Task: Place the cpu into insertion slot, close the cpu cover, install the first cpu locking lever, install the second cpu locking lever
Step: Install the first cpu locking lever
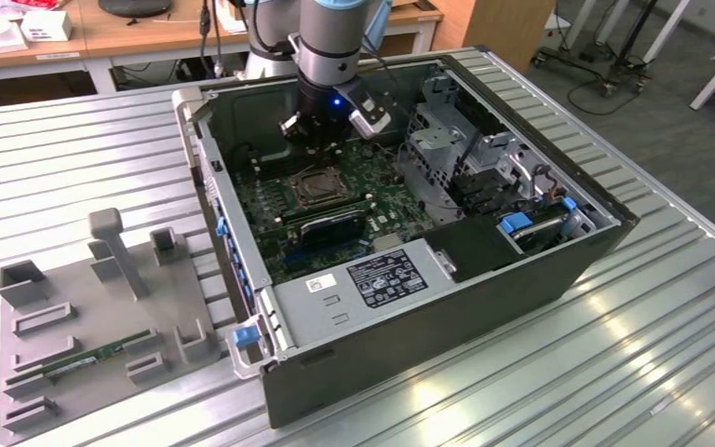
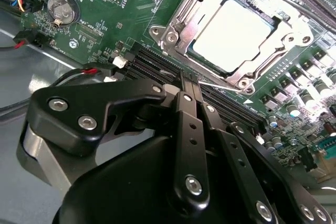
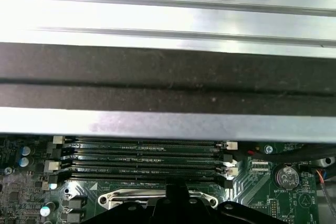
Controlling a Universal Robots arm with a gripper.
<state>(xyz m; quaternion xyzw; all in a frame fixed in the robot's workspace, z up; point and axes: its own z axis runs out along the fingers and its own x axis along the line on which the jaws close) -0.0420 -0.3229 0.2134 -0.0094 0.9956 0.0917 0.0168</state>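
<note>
The cpu (image 2: pixel 233 32) lies flat in the insertion slot (image 1: pixel 314 189) on the green motherboard (image 2: pixel 105 3), its pale metal top showing through the window of the cpu cover (image 2: pixel 181 22). The silvery cover frame is folded down around the chip. A thin wire lever (image 2: pixel 226 86) runs along the socket edge nearest my gripper. My gripper (image 2: pixel 190 85) is shut with nothing between its fingers, and its tips hover over the black memory slots (image 2: pixel 152 64) right beside that edge. In the exterior view the gripper (image 1: pixel 317 149) hangs inside the open case just behind the socket.
The case wall (image 3: pixel 168 82) rises close beside the memory slots (image 3: pixel 142 156). A metal drive cage (image 1: pixel 457 158) stands at the exterior view's right of the board. A coin battery (image 2: pixel 63 9) and red-black cable (image 2: pixel 89 72) lie nearby. A grey fixture (image 1: pixel 34 372) holds a memory stick (image 1: pixel 90 358).
</note>
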